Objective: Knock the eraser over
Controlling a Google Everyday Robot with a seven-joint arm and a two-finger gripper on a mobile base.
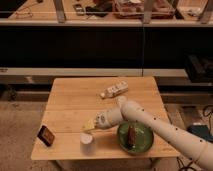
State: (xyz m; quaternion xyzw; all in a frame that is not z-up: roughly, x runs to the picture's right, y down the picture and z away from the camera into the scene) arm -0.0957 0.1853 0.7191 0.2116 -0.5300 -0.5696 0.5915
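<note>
A small dark block with an orange edge (46, 135), which looks like the eraser, stands at the table's front left corner. My gripper (91, 124) is at the end of the white arm (150, 125) that reaches in from the lower right. It hovers low over the middle front of the wooden table (70, 102). It is to the right of the block and apart from it. A small white cup (87, 140) stands just below the gripper, close to it.
A green plate (142, 142) with a brown object lying in it sits at the front right, under the arm. A pale bottle (114, 90) lies on its side near the back middle. Dark shelving runs behind the table.
</note>
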